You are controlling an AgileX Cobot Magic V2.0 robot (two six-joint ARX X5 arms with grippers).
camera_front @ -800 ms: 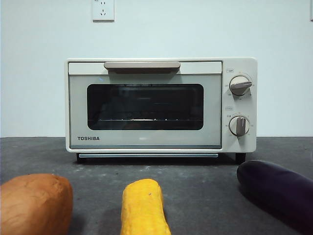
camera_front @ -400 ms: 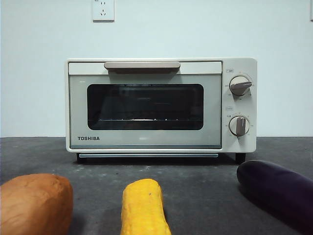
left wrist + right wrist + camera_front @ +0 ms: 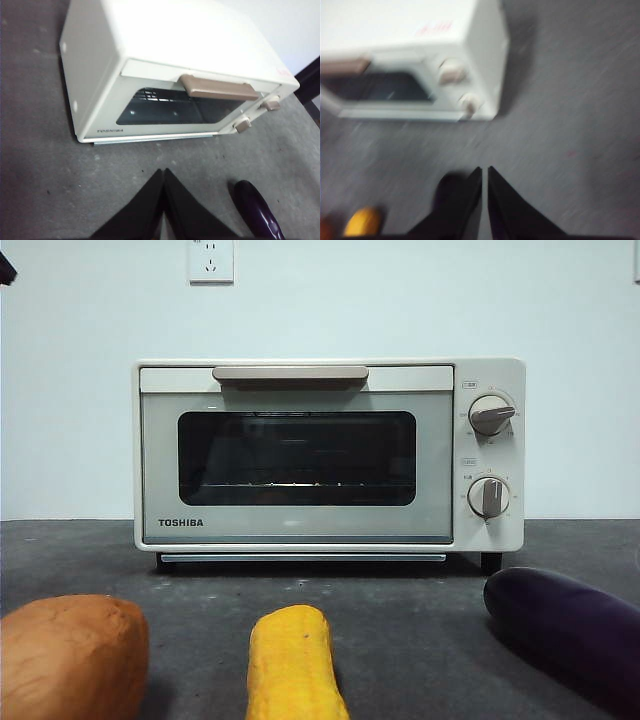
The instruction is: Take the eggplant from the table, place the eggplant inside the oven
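Jaw state: both grippers have their two black jaws drawn together, tips meeting or nearly so, with nothing between them.

Front view. The oven (image 3: 330, 455) stands on the table (image 3: 400, 620) against a white wall, door closed, beige handle (image 3: 290, 374) across the top of the door, two knobs (image 3: 490, 455) stacked at the right side. A wire rack shows through the dark glass. The eggplant (image 3: 565, 630) lies on the table in front of the oven toward the right edge, well apart from the oven. A yellow corn cob (image 3: 292, 665) lies front and centre; an orange-brown sweet potato (image 3: 70, 658) lies at the lower left. A wall socket (image 3: 211, 260) sits above the oven. A small black tip (image 3: 6, 268) shows at the top left corner; which arm it belongs to cannot be told.

Left wrist view. The left gripper (image 3: 163, 175) hangs above bare table in front of the oven (image 3: 165, 60), jaws pressed together. The rounded end of the eggplant (image 3: 257, 212) lies near the jaws, not touching them.

Right wrist view. The picture is blurred. The right gripper (image 3: 484, 172) is above the table with only a sliver of gap between its jaws. A dark shape beside the jaws may be the eggplant; this cannot be confirmed. The oven (image 3: 415, 60) lies beyond, and the corn cob (image 3: 362, 222) shows near the edge.
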